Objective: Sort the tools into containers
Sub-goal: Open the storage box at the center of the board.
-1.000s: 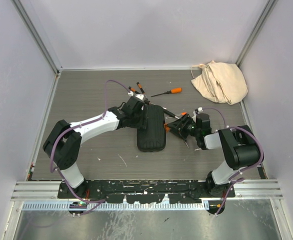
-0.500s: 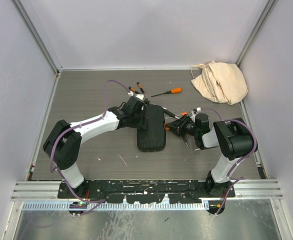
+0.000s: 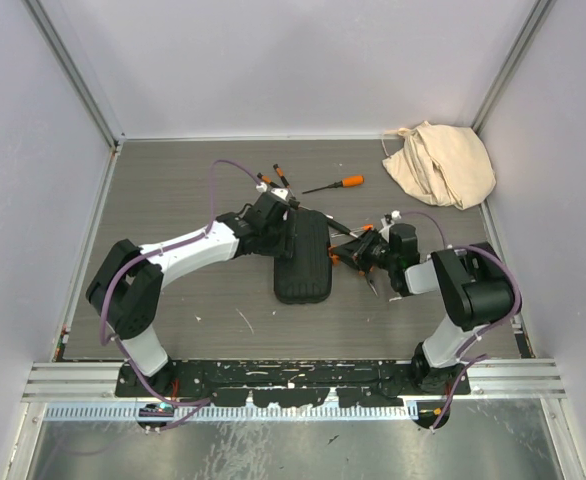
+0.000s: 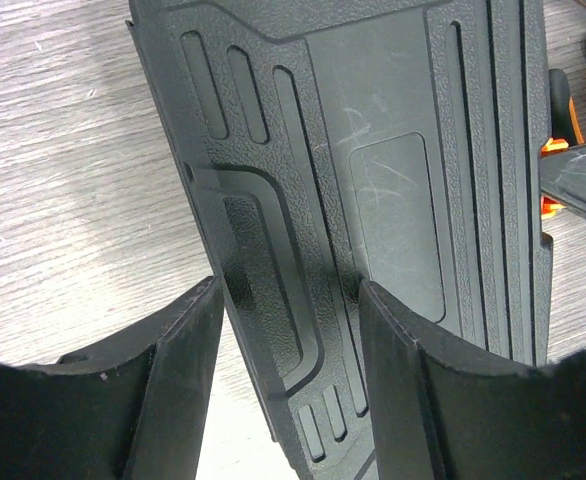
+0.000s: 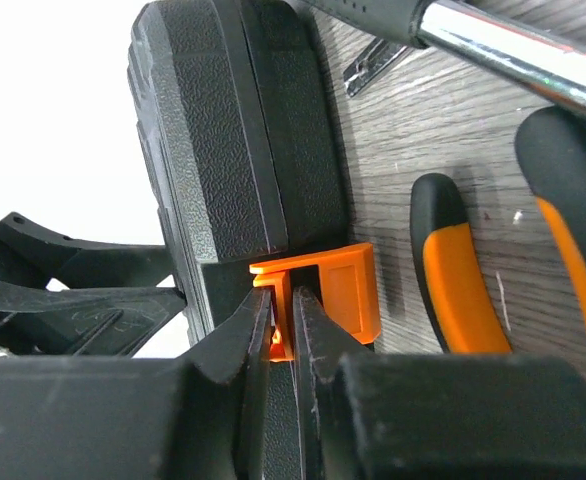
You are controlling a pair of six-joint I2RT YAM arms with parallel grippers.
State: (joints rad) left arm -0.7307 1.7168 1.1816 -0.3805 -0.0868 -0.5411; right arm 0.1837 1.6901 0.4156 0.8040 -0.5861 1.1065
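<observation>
The black ribbed tool case [image 3: 303, 262] lies closed mid-table. My left gripper [image 3: 291, 232] rests at the middle of its left edge; in the left wrist view its fingers [image 4: 291, 300] stand open astride the case's edge [image 4: 373, 150], one pad over the lid, the other beside it above the table. My right gripper [image 3: 345, 255] reaches in from the right, shut on the thin rib of the orange latch [image 5: 338, 290] at the case's side [image 5: 243, 130], jaws [image 5: 283, 310] nearly touching. Orange-handled pliers [image 5: 453, 270] and a steel shaft [image 5: 513, 55] lie right beside the latch.
An orange-handled screwdriver [image 3: 338, 184] and a few small orange-tipped tools [image 3: 271, 181] lie behind the case. A beige cloth bag [image 3: 440, 163] sits in the far right corner. Walls enclose the table on three sides.
The right gripper's jaws have closed onto the orange latch and its arm has shifted slightly. The left arm and the case have stayed put.
</observation>
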